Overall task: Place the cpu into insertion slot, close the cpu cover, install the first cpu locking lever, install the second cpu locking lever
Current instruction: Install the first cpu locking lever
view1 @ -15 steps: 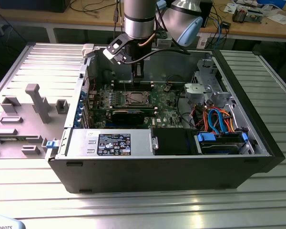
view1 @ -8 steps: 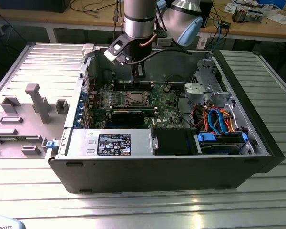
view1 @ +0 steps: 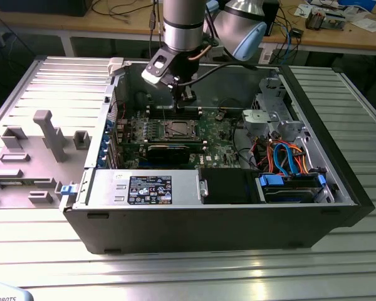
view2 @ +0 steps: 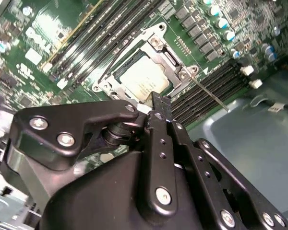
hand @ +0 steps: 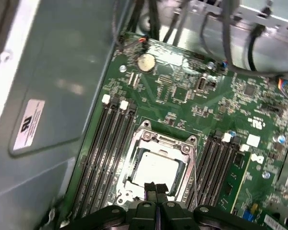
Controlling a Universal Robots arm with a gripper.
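Observation:
The cpu (hand: 156,168) lies flat in the insertion slot (view1: 178,130) on the green motherboard, its silvery top (view2: 140,81) showing. The cpu cover (hand: 159,142) lies down around the chip as a silver frame (view2: 158,50). A thin metal locking lever (view2: 209,93) sticks out from one corner of the socket over the memory slots, and the lever (hand: 194,167) runs along one side of the frame. My gripper (view1: 187,95) hangs just above the socket's edge. In both wrist views its black fingers (view2: 156,98) press together with nothing between them, and the gripper (hand: 156,187) is shut.
The open computer case (view1: 326,207) walls in the board. Long memory slots (hand: 103,153) flank the socket on both sides. A black expansion card (view1: 169,150), a power supply (view1: 144,187) and drive cables (view1: 288,157) sit nearby. A grey fixture (view1: 47,135) stands on the exterior view's left.

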